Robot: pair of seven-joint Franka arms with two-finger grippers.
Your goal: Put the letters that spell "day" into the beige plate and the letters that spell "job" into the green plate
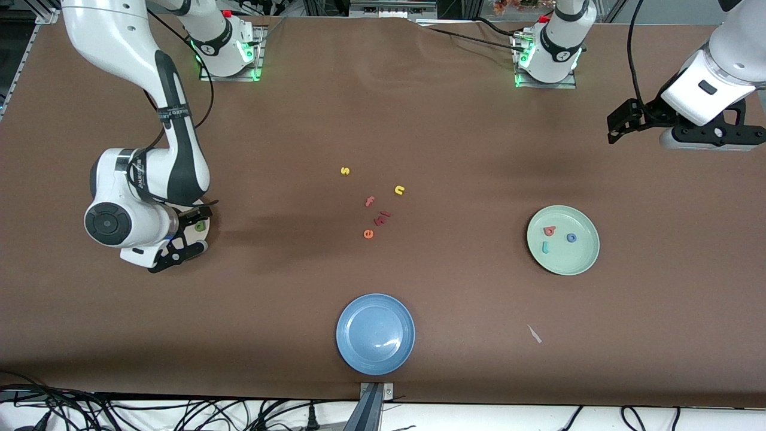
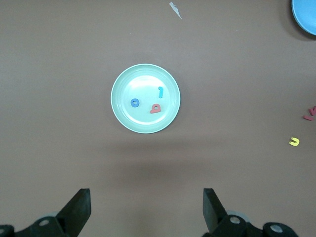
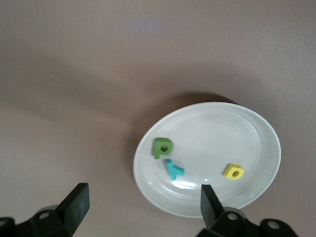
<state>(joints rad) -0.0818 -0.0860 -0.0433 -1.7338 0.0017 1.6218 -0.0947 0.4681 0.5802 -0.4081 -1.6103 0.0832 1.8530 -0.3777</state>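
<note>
The right claw (image 3: 140,210) hangs released over the beige plate (image 3: 256,133), where green "d" (image 3: 162,147), teal "y" (image 3: 174,170) and yellow "a" (image 3: 233,172) lie, so "day" looks finished. The left claw (image 2: 147,210) waits spread over bare table, since the green plate (image 2: 123,113) has the "j" (image 2: 161,92), "o" (image 2: 134,102) and "b" (image 2: 156,108).

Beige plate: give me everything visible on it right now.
The beige plate is round, shallow and glossy, cream-coloured, flat on the brown table at the right arm's end. Three small foam letters lie in it: a green d touching a teal y, and a yellow a apart from them. The open right gripper hangs over its rim, holding nothing. In the front view the arm hides most of it.
</note>
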